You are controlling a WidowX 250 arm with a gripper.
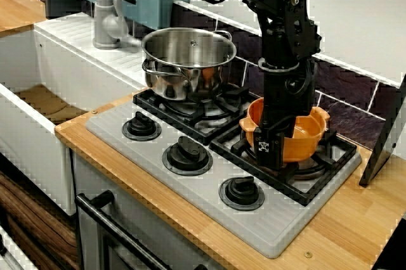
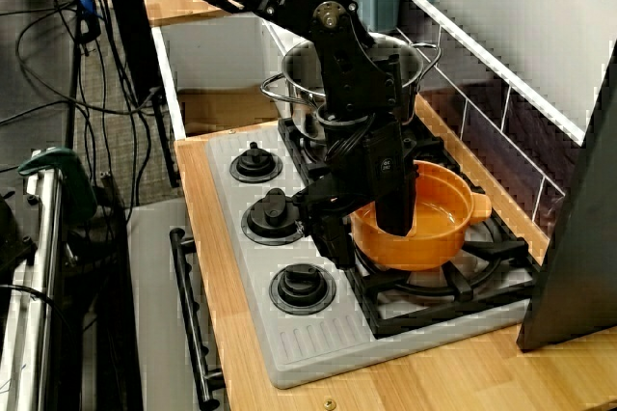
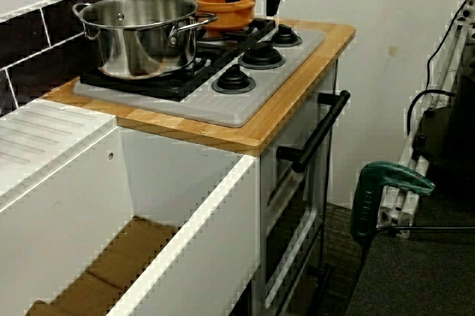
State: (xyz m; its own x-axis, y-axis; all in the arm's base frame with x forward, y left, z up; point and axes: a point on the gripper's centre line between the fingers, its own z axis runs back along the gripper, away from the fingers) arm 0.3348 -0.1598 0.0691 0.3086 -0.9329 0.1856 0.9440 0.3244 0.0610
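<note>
- Step in hand, as I read it: getting a hold on the orange pot (image 2: 434,223) by its wall. No lift had begun, and the pot sat flat on the grate (image 2: 453,281).
- The end effector (image 2: 364,237) was down at the pot's knob-side wall and open. Its fingers (image 2: 393,204) stood astride the rim, one inside the pot and one outside.
- The side view showed a gap between the outer finger and the wall. Could not tell if the inner finger touched the wall.
- Judged next move: it called for a square squeeze on that wall, then a straight rise clear of the grate bars. With a one-sided hold, the far side of the pot would likely sag.
- Pot place: on the hob's (image 1: 190,199) right burner, seen from the knob side, about centred on the grate.
- Pot looks: orange, round, shallow and glossy, plastic by the look. It had small lug handles at the rim, was empty inside and stood upright.
- A steel pot (image 1: 188,54) stood on the hob's left burner, apart from the orange pot. It had no lid and two loop handles.
- Three black knobs (image 1: 187,154) ran along the hob's front edge. The outer finger hung between the right-hand knob and the pot.
- The hob was set into a wooden bench (image 1: 342,225).
</note>
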